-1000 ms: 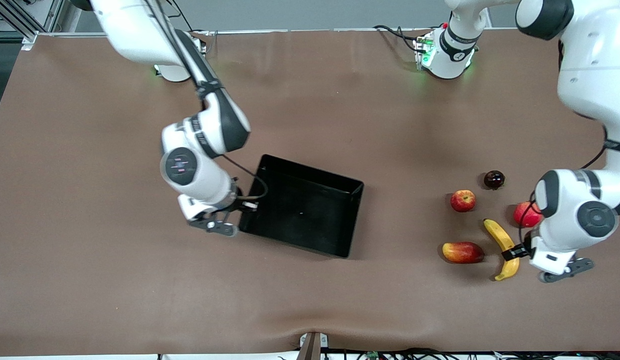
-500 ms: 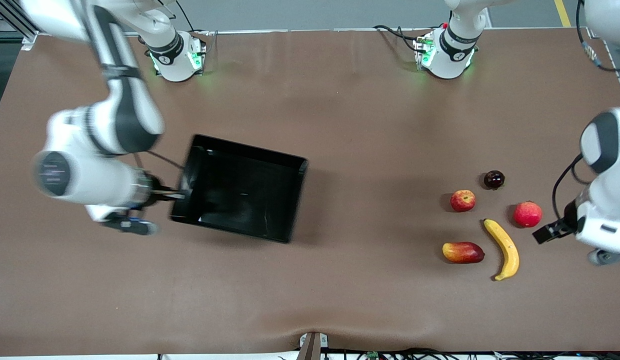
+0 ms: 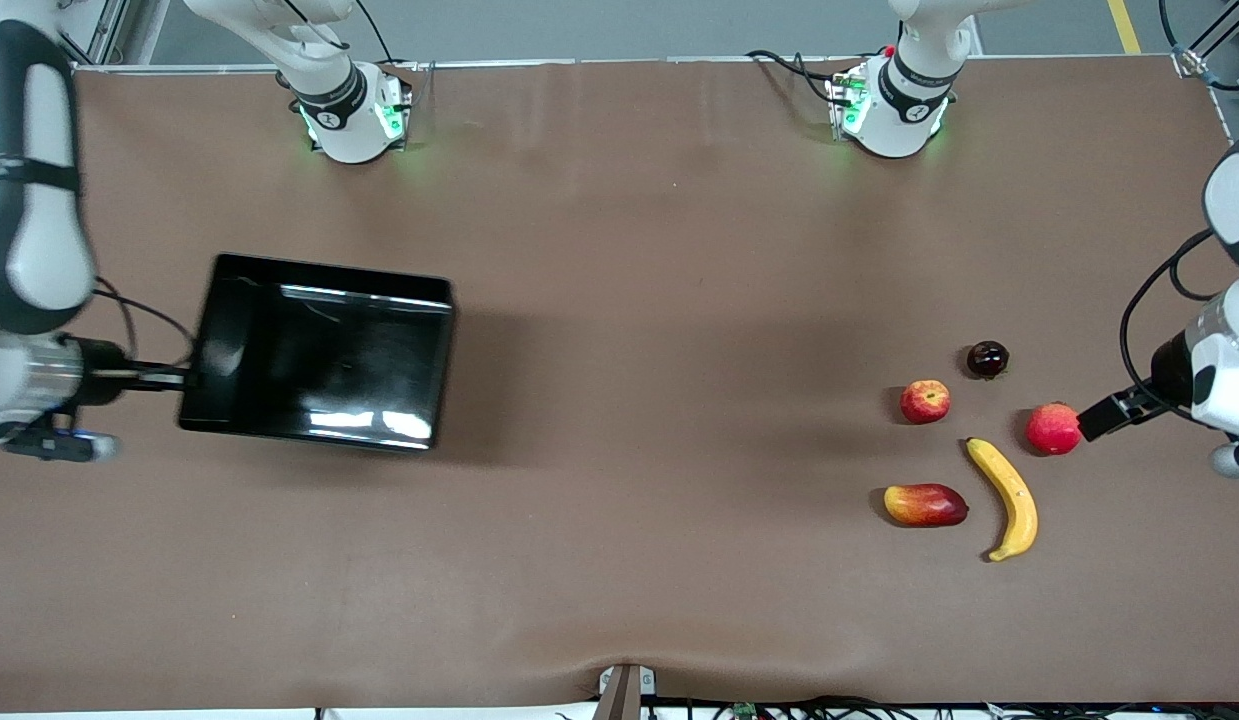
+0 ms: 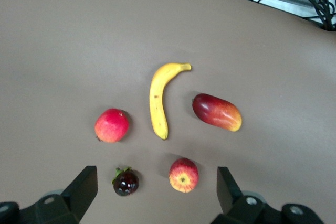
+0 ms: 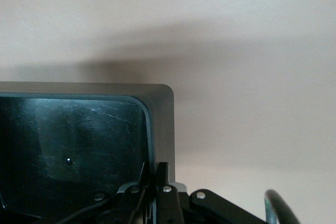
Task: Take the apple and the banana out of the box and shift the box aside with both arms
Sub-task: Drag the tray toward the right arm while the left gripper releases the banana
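My right gripper [image 3: 186,377] is shut on the end wall of the black box [image 3: 324,290] at the right arm's end of the table; the right wrist view shows its fingers [image 5: 163,174] pinching the box wall [image 5: 161,129]. The box is empty. The yellow banana [image 3: 1004,485] and the small streaked apple [image 3: 925,401] lie on the table at the left arm's end, apart from each other. My left gripper [image 3: 1101,415] is open and empty, above the table beside a plain red fruit [image 3: 1054,428]. The left wrist view shows the banana [image 4: 159,98] and the apple [image 4: 183,174] below my open left gripper [image 4: 156,190].
A red-and-yellow mango [image 3: 925,504] lies beside the banana, nearer the front camera than the apple. A dark mangosteen [image 3: 987,358] lies farther from the camera than the apple. Both arm bases [image 3: 884,100] stand along the table's edge farthest from the camera. Brown table surface [image 3: 659,400] lies between box and fruits.
My right gripper has carried the box toward the right arm's end of the table. My left gripper has moved away from the banana and drawn back and up beside the plain red fruit.
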Motion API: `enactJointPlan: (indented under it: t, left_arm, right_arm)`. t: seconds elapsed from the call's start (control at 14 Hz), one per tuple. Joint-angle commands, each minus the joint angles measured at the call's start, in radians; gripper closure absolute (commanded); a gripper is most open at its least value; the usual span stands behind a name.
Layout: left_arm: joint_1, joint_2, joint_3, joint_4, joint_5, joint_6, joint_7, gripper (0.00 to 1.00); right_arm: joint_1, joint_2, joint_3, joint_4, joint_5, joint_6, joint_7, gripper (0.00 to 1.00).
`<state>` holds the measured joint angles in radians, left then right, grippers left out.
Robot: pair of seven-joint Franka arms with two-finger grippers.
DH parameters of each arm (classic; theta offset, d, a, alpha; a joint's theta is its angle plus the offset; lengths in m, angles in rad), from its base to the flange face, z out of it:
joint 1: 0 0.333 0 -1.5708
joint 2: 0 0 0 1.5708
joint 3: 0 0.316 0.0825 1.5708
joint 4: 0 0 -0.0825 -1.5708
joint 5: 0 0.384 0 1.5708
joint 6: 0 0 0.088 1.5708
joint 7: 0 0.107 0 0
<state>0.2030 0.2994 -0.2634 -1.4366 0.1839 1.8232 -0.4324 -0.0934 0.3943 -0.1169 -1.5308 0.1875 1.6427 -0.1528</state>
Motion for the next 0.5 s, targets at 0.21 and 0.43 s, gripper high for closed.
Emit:
enactJointPlan:
  t: [0.21,0.43]
  left_arm:
    - [0.01,-0.085,-0.036,-0.027,-0.05,-0.059,0.014,0.0]
    - [0.009,-0.097,-0.039,-0.027,-0.052,-0.067,0.055,0.0]
  right_arm:
    - [-0.175,0.035,0.025,-0.129,0.003,0.165,-0.305,1.0]
    - [-0.204,0.038,0.026,-0.25,0.006,0.308,-0.359,1.0]
